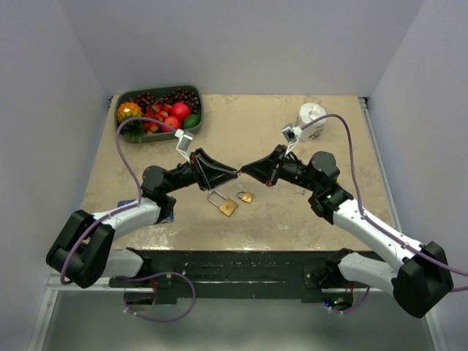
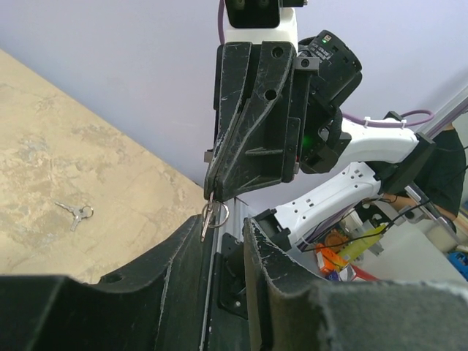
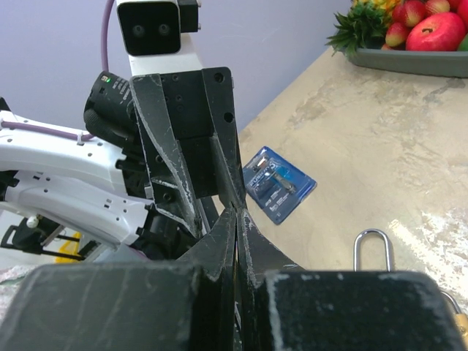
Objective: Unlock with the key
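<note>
arms (image 1: 131,213): white links, black joints | cables (image 1: 126,157): purple | wrist cameras (image 3: 150,28): white

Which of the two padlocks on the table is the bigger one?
The bigger padlock is the one nearer the left arm, with the tall shackle; the small padlock lies just to its right.

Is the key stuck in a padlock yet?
No, the key hangs in the air, pinched by the shut right gripper.

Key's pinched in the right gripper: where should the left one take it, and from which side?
Probably the part of the key dangling below the tips of the right gripper, approached head-on from opposite, left gripper fingers either side: only that thin end is exposed.
</note>
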Motion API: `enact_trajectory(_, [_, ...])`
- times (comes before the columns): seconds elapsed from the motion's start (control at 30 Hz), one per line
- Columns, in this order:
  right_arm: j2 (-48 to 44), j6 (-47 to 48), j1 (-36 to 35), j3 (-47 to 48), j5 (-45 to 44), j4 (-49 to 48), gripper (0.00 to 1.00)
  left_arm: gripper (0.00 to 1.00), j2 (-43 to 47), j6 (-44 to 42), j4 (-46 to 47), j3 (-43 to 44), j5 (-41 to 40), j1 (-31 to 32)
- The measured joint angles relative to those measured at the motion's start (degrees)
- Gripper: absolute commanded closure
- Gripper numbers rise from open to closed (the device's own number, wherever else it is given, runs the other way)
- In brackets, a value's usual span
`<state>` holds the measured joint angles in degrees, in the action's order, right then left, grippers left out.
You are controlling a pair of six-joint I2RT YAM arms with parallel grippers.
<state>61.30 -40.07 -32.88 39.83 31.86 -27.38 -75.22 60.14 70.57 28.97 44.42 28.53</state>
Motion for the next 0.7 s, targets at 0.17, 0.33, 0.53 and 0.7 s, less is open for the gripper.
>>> enact_trajectory(0.17, [0.26,0.02,-0.02,0.0,0.68,0.37,1.0,0.71,0.0,-0.9,-0.72,0.48,-0.37,0.04])
enact_trajectory(0.33, [0.33,0.02,-0.02,0.0,0.7,0.37,1.0,0.82,0.0,-1.31,-1.46,0.57,-0.81,0.07])
enact_trajectory(0.53, [0.33,0.02,-0.02,0.0,0.7,0.39,1.0,1.0,0.0,-1.44,-2.16,0.57,-1.03,0.07])
enact_trajectory(0.7, [0.35,0.2,-0.02,0.0,0.68,0.92,0.97,1.0,0.0,-2.38,-2.6,0.59,-0.61,0.07])
